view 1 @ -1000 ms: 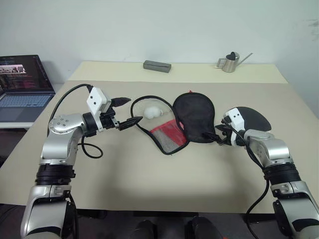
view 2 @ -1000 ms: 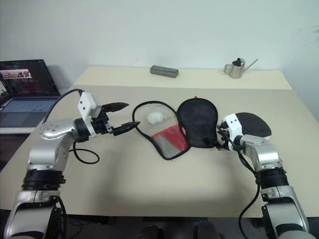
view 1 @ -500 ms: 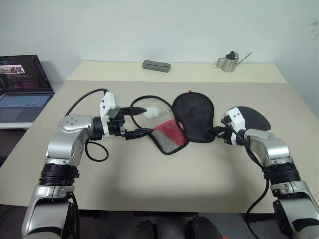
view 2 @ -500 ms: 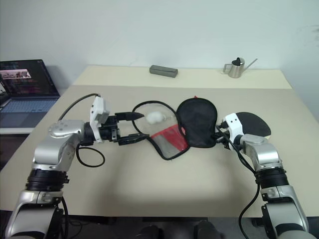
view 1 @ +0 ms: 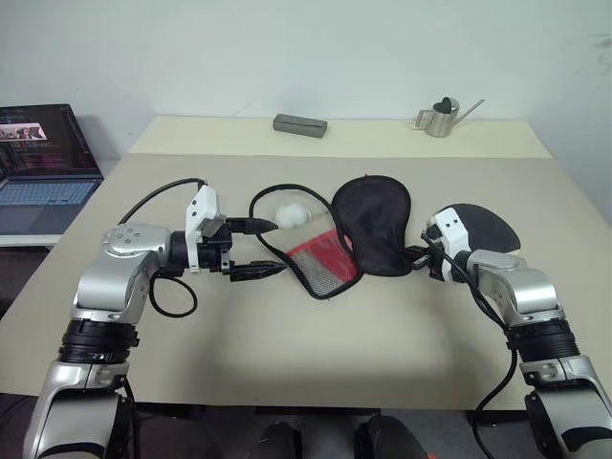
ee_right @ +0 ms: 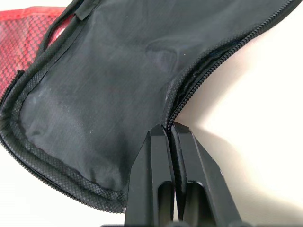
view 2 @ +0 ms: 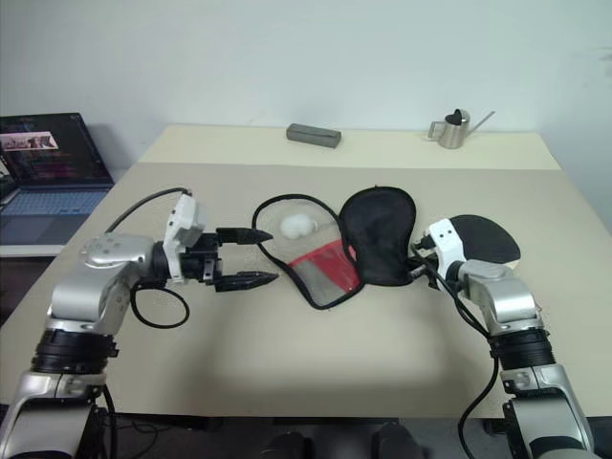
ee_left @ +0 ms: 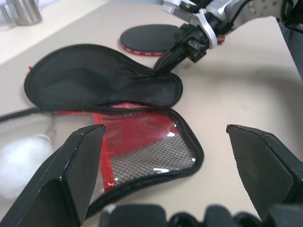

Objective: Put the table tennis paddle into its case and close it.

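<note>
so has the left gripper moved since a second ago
Yes. The left gripper has drawn back toward the robot, away from the white pom-pom, jaws open.

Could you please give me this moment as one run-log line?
right gripper: fingers shut on case zip edge | left gripper: open beside case | table tennis paddle: on table, outside case

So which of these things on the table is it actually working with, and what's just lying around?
In the job:
- case, its zip edge pinched by the right gripper
- table tennis paddle, not yet inside
- left gripper, open beside the case

Just lying about:
- small metal watering can
- grey box
- laptop, on a side table
</note>
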Robot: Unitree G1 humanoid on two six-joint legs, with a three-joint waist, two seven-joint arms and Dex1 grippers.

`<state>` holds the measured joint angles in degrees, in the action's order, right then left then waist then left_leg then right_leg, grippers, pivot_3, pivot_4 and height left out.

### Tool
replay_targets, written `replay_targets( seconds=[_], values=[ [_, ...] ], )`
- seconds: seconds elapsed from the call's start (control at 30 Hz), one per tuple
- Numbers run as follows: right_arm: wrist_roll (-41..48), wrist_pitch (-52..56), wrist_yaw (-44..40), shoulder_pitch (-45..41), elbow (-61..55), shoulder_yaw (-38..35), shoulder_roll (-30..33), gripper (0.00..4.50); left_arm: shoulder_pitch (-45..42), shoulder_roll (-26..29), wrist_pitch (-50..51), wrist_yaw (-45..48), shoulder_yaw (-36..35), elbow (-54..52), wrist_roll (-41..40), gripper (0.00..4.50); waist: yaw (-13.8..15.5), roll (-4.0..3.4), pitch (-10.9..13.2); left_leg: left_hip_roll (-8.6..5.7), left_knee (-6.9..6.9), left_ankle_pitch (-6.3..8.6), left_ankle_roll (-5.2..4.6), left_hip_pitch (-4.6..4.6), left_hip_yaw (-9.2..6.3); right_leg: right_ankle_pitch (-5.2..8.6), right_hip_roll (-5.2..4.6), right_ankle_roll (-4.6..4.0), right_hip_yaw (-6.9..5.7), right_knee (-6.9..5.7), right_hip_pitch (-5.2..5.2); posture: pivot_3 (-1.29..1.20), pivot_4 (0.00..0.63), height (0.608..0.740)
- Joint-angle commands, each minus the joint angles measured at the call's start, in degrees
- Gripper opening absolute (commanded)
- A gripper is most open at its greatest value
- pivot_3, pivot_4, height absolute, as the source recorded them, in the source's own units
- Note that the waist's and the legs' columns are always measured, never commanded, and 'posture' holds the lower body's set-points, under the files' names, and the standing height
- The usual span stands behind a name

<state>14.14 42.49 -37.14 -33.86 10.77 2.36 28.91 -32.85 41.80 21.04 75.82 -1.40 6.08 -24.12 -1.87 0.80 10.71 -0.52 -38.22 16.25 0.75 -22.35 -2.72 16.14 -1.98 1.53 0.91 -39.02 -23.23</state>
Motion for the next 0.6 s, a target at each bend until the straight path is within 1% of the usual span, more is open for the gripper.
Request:
replay_targets(
  seconds=[0.03,0.17,0.3,0.47,0.6],
  values=[
    [0.66,2.63,0.41,1.47,-4.78,-0.38,0.24,0.02,0.62,1.36,0.5,0.99,-0.16,-3.51,-1.19,4.5,0.01,0.0,0.0,0.0,0.0,0.0,0.0,0.0,-0.01,0.0,0.0,0.0,0.0,0.0,0.0,0.0,0.15,0.74],
    [1.32,4.97,1.05,3.3,-7.79,-1.31,0.74,0.02,1.1,1.2,1.09,1.09,-0.04,-4.83,-1.48,4.5,0.03,0.0,0.0,0.0,-0.02,0.0,0.0,-0.03,-0.05,0.0,0.0,0.0,0.0,0.01,0.0,0.0,0.15,0.74],
    [1.84,6.48,0.54,5.39,-10.18,-2.55,2.58,0.02,1.05,1.06,1.38,1.35,0.28,-5.33,-1.49,4.5,0.08,0.0,0.0,-0.01,-0.04,0.0,0.0,-0.05,-0.05,0.0,0.0,0.0,-0.01,0.0,0.0,0.0,0.15,0.74],
    [1.97,6.6,0.03,6.33,-10.21,-3.82,5.29,0.02,0.47,0.93,1.03,1.78,1.06,-4.9,-1.39,4.5,0.11,0.0,0.0,-0.02,-0.1,0.0,-0.01,-0.09,-0.08,0.0,0.0,0.0,-0.02,0.0,0.0,0.0,0.15,0.74],
    [2.29,6.76,0.0,6.37,-10.02,-4.25,6.07,0.02,0.01,0.66,0.55,2.02,1.42,-4.16,-1.15,4.5,0.11,0.0,0.0,-0.02,-0.15,0.0,-0.01,-0.11,-0.08,0.0,0.0,0.0,-0.03,-0.01,0.0,0.0,0.15,0.74]
  ],
)
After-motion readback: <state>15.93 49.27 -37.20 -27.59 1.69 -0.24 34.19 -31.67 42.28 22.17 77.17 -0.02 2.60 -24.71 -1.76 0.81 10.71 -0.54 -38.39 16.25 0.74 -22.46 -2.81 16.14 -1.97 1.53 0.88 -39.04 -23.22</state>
